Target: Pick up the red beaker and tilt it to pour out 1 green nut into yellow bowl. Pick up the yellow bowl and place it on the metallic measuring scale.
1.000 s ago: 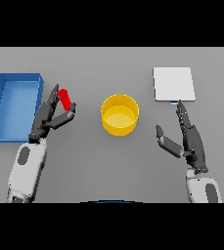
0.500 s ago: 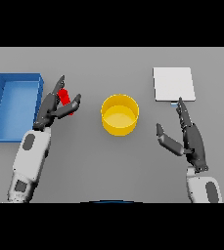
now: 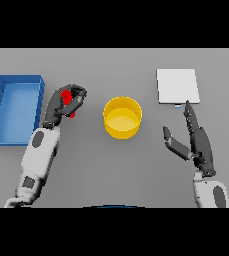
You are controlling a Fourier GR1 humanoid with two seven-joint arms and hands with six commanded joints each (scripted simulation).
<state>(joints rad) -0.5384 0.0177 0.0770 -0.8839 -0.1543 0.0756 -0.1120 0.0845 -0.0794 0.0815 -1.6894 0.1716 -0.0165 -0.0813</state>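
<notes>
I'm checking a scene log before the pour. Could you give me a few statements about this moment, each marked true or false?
1. The left hand is curled round the red beaker. True.
2. The yellow bowl sits on the metallic measuring scale. False: it stands on the table, left of the scale.
3. The right hand is open and holds nothing. True.
4. The blue tray lies right of the bowl. False: it lies at the far left.

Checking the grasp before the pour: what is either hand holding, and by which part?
The left hand is curled round the red beaker, fingers wrapping its body. The right hand is open and holds nothing.
</notes>
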